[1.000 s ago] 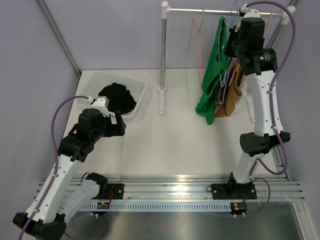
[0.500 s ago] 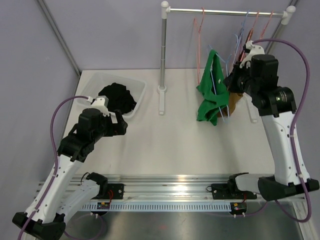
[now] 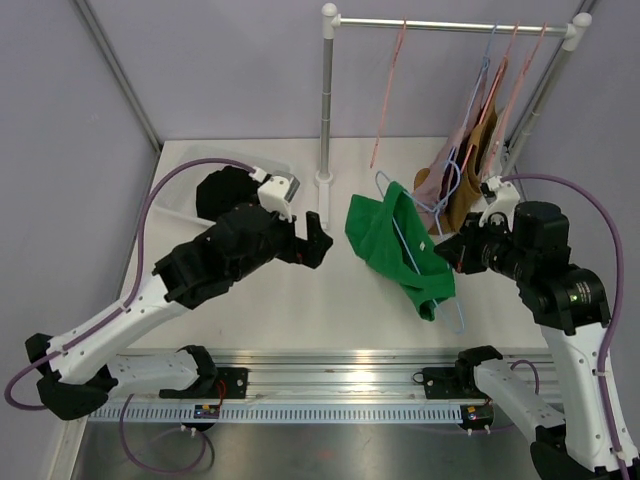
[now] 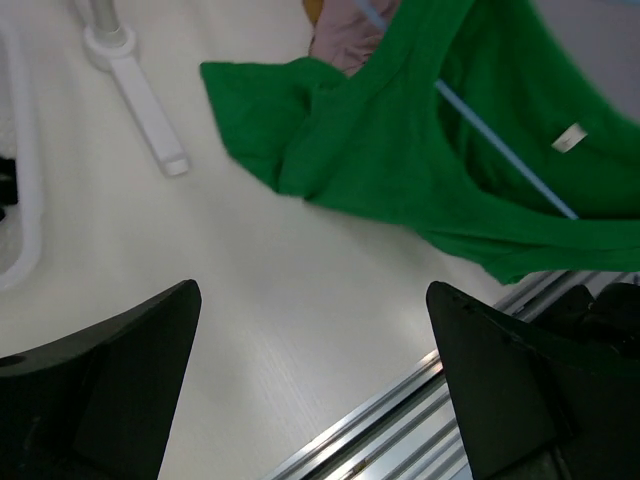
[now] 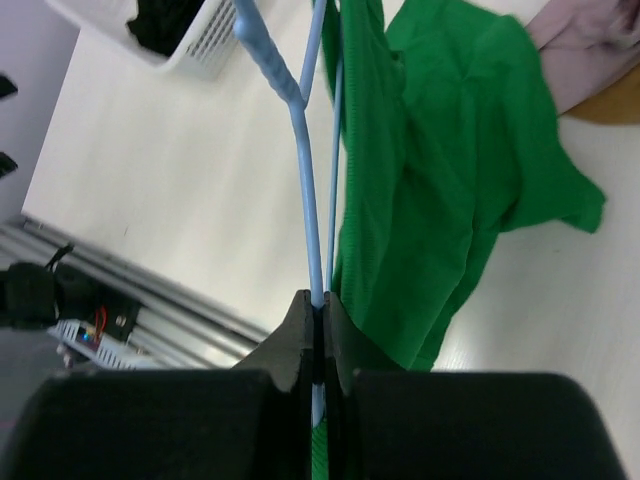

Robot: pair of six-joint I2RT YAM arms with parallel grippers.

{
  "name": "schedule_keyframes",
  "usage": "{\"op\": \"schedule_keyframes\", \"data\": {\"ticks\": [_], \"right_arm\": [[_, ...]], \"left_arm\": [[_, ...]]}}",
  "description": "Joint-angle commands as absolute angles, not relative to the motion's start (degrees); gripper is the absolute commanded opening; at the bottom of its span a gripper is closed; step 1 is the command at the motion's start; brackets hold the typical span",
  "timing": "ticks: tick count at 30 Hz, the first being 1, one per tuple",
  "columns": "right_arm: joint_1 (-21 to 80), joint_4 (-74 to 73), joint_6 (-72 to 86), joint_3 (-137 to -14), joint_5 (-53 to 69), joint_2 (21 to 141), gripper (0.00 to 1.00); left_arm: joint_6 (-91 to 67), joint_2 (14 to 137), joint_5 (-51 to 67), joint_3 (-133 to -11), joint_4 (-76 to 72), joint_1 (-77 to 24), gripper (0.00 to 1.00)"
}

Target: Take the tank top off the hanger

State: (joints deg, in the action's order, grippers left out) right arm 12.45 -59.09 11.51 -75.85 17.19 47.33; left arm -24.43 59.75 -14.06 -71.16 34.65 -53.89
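A green tank top (image 3: 395, 245) hangs on a light blue hanger (image 3: 415, 225) held above the middle of the table. My right gripper (image 3: 447, 255) is shut on the hanger's wire (image 5: 312, 260), with the green cloth (image 5: 440, 170) draped beside the jaws. My left gripper (image 3: 312, 240) is open and empty, just left of the tank top. In the left wrist view the tank top (image 4: 420, 150) lies ahead of my fingers (image 4: 110, 390), with the hanger's blue bar (image 4: 500, 150) across it.
A clothes rail (image 3: 450, 22) at the back holds pink and blue hangers with a pink and a brown garment (image 3: 465, 185). Its post foot (image 3: 322, 185) stands mid-table. A white bin (image 3: 215, 190) with black clothes sits at the left, partly behind my left arm.
My right gripper has carried the hanger with the tank top off the rail, down and toward the table's front middle. My left arm has swung right from the bin to beside the tank top.
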Motion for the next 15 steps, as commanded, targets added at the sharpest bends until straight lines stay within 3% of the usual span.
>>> {"op": "schedule_keyframes", "data": {"ticks": [1, 6, 15], "right_arm": [[12.92, -60.65, 9.67, -71.38, 27.23, 47.28, 0.0], [12.92, -55.11, 11.6, -64.79, 36.46, 45.62, 0.0], [13.01, -49.93, 14.5, -63.63, 45.17, 44.47, 0.0]], "left_arm": [[-22.24, 61.87, -19.33, -75.4, 24.71, -58.35, 0.99], [-21.71, 67.06, -21.53, -76.29, 23.39, -58.62, 0.99], [-19.86, 73.46, -19.16, -73.39, 19.6, -58.62, 0.98]]}}
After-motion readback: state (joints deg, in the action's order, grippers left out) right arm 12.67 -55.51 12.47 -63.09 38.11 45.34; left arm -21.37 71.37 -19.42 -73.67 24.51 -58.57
